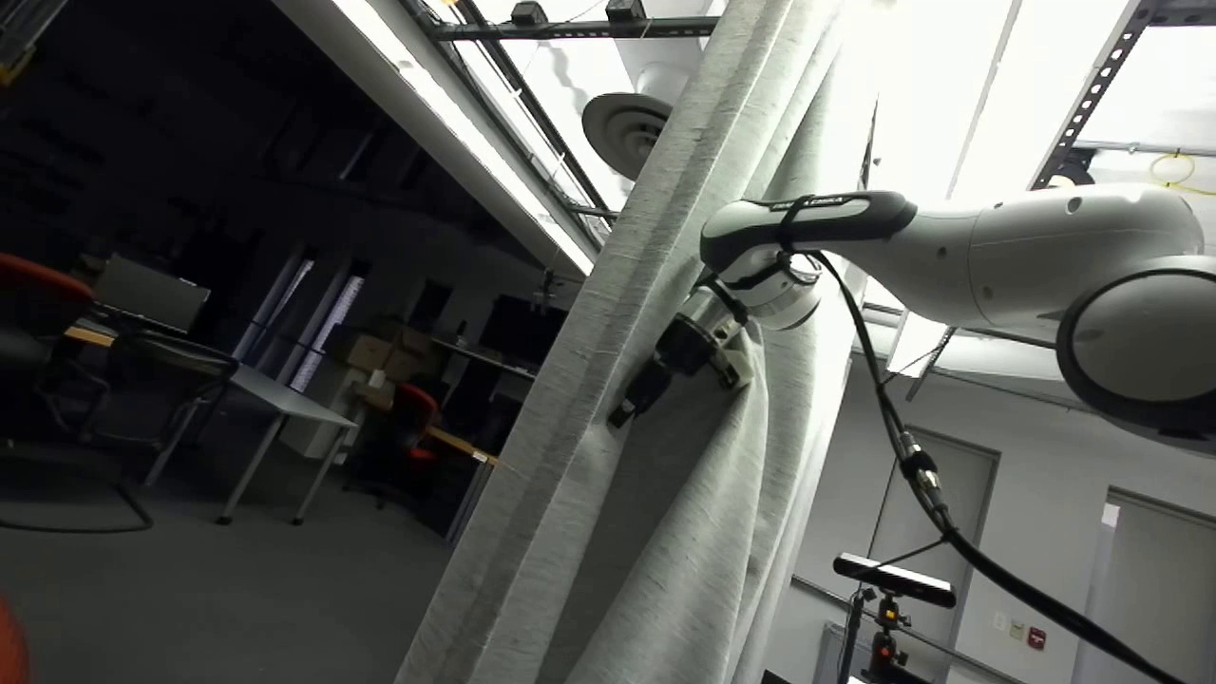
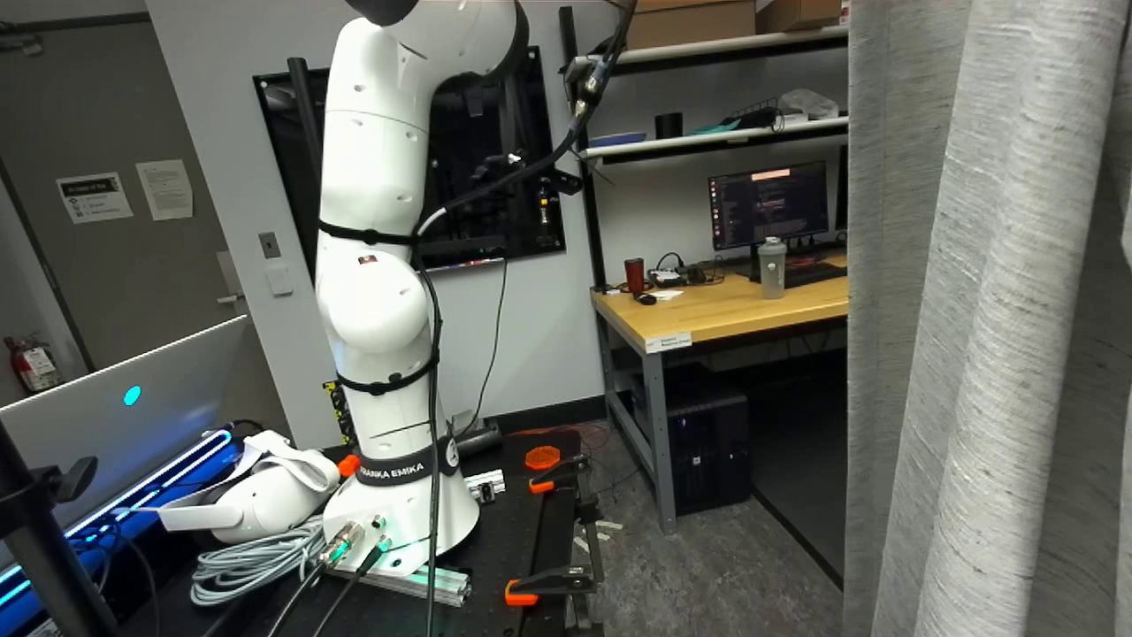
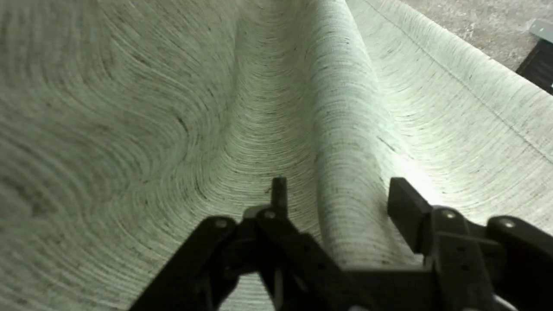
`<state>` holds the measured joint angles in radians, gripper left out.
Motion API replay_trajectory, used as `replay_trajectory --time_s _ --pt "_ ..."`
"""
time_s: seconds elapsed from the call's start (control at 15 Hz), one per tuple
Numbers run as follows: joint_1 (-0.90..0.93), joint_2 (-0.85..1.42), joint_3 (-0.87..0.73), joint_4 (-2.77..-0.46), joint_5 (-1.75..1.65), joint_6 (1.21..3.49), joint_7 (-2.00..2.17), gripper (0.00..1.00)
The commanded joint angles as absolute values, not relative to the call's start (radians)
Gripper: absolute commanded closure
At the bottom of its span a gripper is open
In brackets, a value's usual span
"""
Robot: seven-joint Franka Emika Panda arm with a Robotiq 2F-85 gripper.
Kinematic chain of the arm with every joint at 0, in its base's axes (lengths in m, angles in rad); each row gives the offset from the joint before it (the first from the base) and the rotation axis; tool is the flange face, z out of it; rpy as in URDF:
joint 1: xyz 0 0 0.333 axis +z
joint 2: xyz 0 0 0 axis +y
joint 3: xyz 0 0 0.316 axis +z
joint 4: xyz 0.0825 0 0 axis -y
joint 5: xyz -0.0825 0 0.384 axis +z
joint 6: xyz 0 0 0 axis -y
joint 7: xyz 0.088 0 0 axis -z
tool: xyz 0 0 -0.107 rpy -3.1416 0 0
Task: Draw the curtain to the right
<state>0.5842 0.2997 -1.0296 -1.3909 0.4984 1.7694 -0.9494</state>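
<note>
We see the tall, pale grey-white, ribbed woven fabric curtain point(image 1: 627, 275) hanging in deep lengthwise folds in both exterior views; bunched like that, it offers, we judge, ready edges to take hold of. The white, jointed, black-trimmed robot arm point(image 1: 936, 255) reaches across to it and bends at the wrist, likely so that its end meets the cloth around a fold rather than flat on. A thick black cable point(image 1: 890, 410) is strapped to the arm and then sags in a loose curve, presumably to leave slack for a wide sideways sweep. The dark two-finger gripper point(image 3: 338, 193) sits up against the curtain, straddling a single rounded, pale fabric ridge point(image 3: 346, 151). Its black, blocky-tipped fingers point(image 3: 406, 211) stand apart, and we see no pinch on the cloth. In the wrist view the ridge runs up between them, nearer the fingertip on that view's right side; whether it touches that tip we cannot tell. Drawing the curtain right would probably call for squeezing this ridge first.
</note>
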Motion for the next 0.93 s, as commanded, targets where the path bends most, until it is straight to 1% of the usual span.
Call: replay_trajectory --time_s 0.0,0.07,0.13,0.53,0.6,0.67,0.87 --pt "0.631 0.239 -1.04 -1.436 0.469 1.774 -0.935 0.05" --pt "0.648 0.217 -1.038 -1.46 0.473 1.778 -0.925 0.01" --pt "0.685 0.186 -1.038 -1.504 0.463 1.809 -0.912 0.0" --pt "0.881 -0.033 -1.012 -1.716 0.319 1.842 -0.857 0.0" --pt "0.745 -0.091 -0.827 -1.745 0.249 1.863 -0.827 0.0" --pt "0.729 -0.116 -0.787 -1.775 0.22 1.872 -0.818 0.0" --pt "0.553 -0.198 -0.559 -1.891 0.185 1.93 -0.801 0.0"
